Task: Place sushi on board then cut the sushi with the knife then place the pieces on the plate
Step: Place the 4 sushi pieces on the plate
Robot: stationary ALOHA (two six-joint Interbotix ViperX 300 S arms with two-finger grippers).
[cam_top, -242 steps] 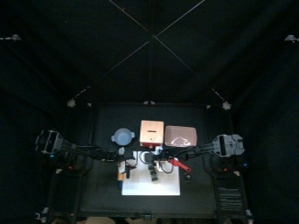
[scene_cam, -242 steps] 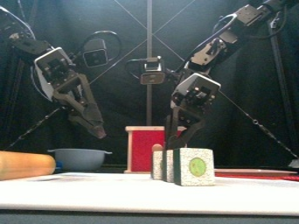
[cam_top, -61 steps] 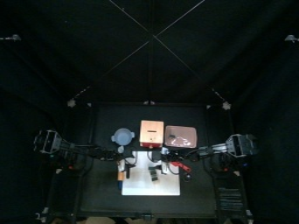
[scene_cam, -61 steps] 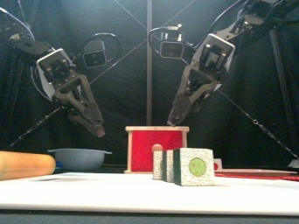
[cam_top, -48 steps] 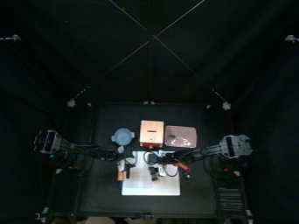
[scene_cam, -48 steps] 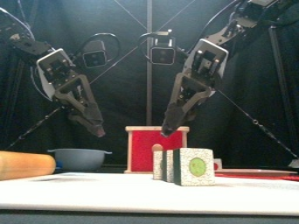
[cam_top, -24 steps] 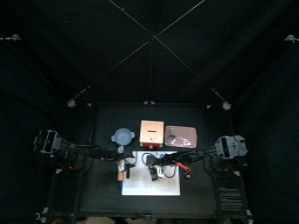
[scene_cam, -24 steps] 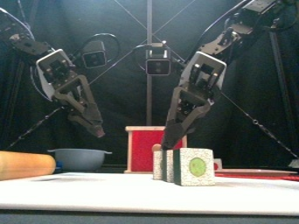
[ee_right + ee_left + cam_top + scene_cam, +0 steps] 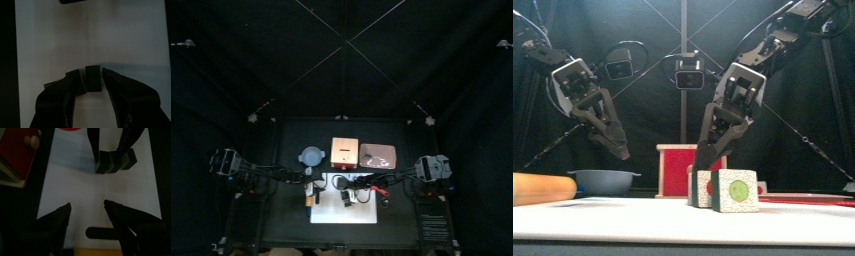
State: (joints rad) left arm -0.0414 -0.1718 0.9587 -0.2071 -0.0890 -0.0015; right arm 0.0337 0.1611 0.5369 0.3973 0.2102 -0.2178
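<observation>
The top view is dim: the black curtains swallow the light, and only the white board (image 9: 338,213) glows, toward 6 o'clock. In the front view the board glares along 6 o'clock, and the sushi roll (image 9: 727,190) is lit from the front against darkness. Both wrist views show the board washed pale, with soft grey shadows beside the roll.

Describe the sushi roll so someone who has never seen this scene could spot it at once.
Find the white cutting board at the table's front middle. The sushi roll stands on it, right under the right gripper. It is the only row of dark green blocks, its near face pale with a green round centre, unlike the red-fronted wooden box behind.
</observation>
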